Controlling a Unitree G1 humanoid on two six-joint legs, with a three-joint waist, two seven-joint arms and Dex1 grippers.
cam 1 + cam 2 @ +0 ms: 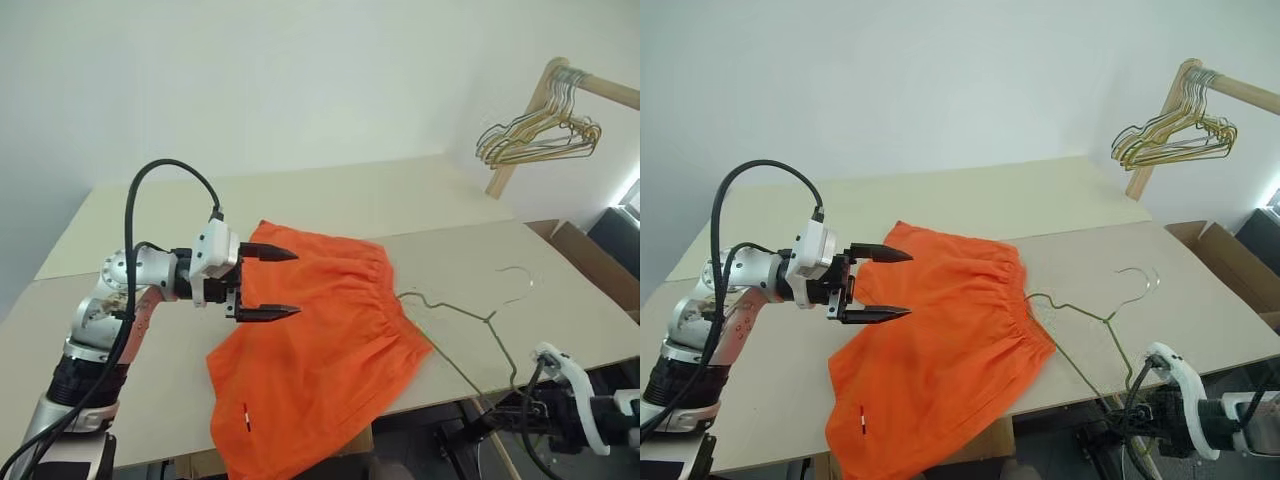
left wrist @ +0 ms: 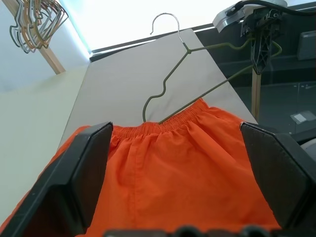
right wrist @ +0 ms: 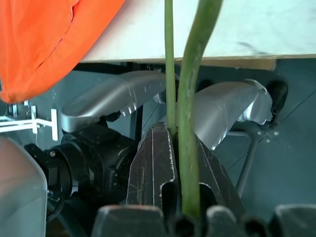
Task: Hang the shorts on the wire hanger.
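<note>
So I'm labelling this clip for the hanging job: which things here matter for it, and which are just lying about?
Part of the job:
- orange shorts, spread on the table
- olive-grey wire hanger, one end under the waistband
- right tool, shut on the wire hanger
- left tool, open above the shorts

Just lying about:
- bunch of gold wire hangers on a wooden rack
- cardboard box

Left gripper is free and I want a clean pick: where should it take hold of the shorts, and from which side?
Take the shorts at the gathered waistband, probably from above. It lies bunched and raised beside the wire hanger, thicker to pinch than the flat legs. The open left gripper hovers over the fabric; the right gripper holds the hanger.
</note>
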